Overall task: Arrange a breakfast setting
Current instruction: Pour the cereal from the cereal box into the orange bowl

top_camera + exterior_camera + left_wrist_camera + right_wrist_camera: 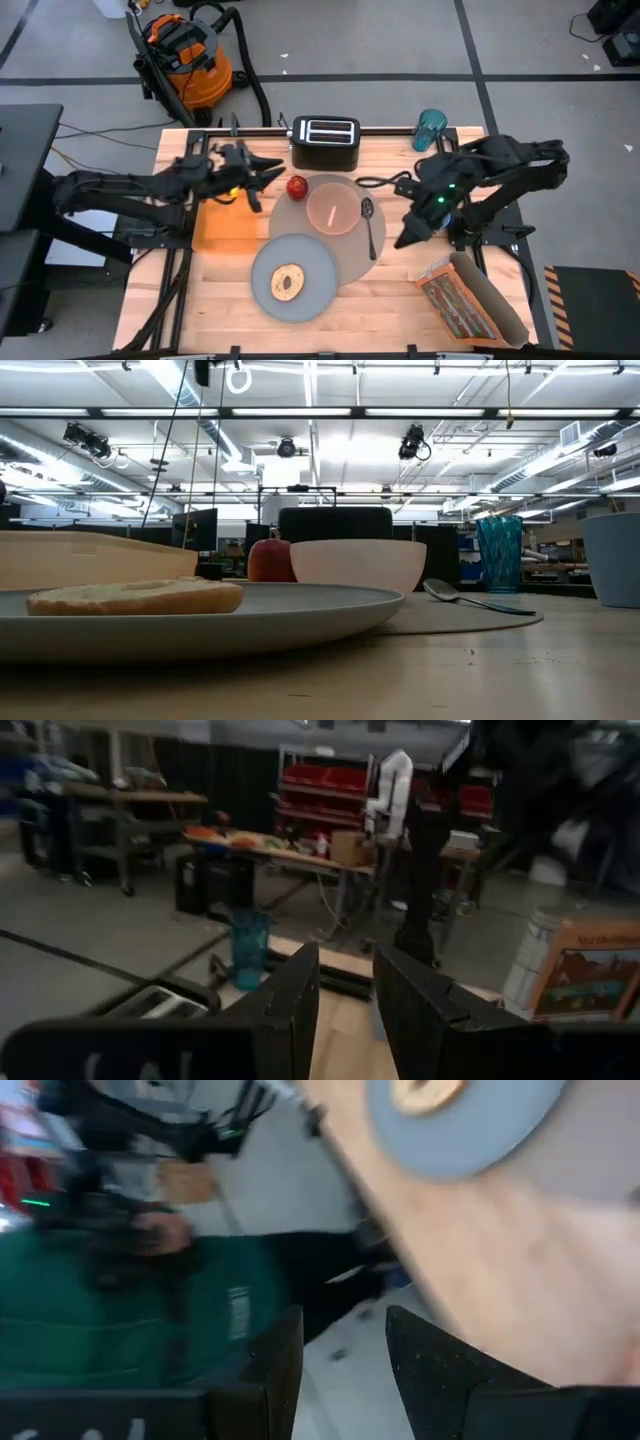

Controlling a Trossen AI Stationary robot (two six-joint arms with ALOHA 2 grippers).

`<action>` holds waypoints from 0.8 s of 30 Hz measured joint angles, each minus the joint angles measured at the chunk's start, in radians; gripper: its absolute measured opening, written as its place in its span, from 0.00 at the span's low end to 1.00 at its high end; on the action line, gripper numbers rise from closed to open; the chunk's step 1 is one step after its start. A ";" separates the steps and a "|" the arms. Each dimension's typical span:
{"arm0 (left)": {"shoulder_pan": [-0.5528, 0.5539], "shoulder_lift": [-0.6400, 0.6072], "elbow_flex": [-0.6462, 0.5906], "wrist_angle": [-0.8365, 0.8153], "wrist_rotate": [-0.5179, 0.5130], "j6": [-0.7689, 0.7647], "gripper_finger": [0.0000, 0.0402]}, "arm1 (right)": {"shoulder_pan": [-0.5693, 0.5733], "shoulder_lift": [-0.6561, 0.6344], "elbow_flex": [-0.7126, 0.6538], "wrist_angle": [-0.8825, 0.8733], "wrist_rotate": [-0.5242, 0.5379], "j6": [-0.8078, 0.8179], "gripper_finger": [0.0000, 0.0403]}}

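The large grey mat (352,250) lies mid-table. On it stand the pink bowl (332,208) and the metal spoon (370,224), and the red apple (297,186) sits at its far left edge. The smaller grey plate (300,262) overlaps the mat's near edge and bears the bagel (288,283). The orange cereal box (455,303) stands upright at the near right. A blue-grey cup (612,558) shows at the right in the low view. My left gripper (268,174) hovers open left of the apple. My right gripper (406,238) is open right of the spoon. Both are empty.
The black toaster (325,141) stands at the far edge. The teal bottle (431,126) stands at the far right. An orange tray (226,228) lies on the table's left part, under my left arm. An orange vacuum (186,52) stands on the floor beyond the table.
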 joint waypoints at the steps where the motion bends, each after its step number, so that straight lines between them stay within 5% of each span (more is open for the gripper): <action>1: 0.009 0.025 0.000 0.023 0.027 -0.019 0.26 | 0.018 0.007 0.027 0.000 -0.012 0.058 0.38; 6: 0.027 0.129 0.000 0.088 0.135 -0.067 0.26 | 0.129 0.027 0.085 0.003 -0.108 0.362 0.37; 13: 0.017 0.193 0.000 0.091 0.143 -0.118 0.26 | 0.295 0.024 0.086 -0.020 -0.257 0.785 0.34; 24: -0.002 0.195 0.000 0.086 0.143 -0.127 0.26 | 0.392 0.078 0.053 -0.328 -0.121 0.814 0.34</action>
